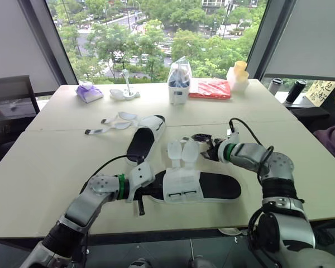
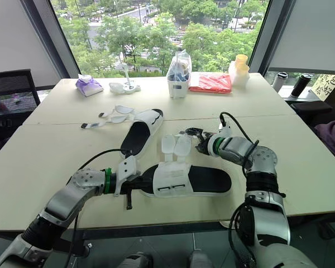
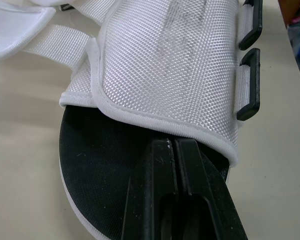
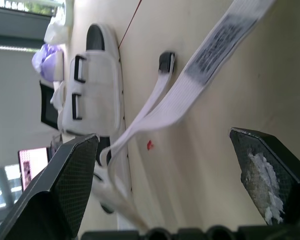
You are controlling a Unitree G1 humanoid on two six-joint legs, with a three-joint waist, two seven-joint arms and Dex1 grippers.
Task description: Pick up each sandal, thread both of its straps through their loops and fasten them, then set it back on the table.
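The near sandal [image 1: 204,187], with a flat black sole and bumpy white woven top, lies on the smooth pale table [image 1: 50,162], with the left claw [image 3: 173,143] pinched together on its sole and the right claw [image 4: 162,136] spread wide around a floppy strap [image 4: 210,47].

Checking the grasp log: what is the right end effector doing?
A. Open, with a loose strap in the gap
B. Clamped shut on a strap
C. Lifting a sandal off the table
A: the right end effector stands wide open, and a white strap runs loose through the gap, pinched by neither finger.
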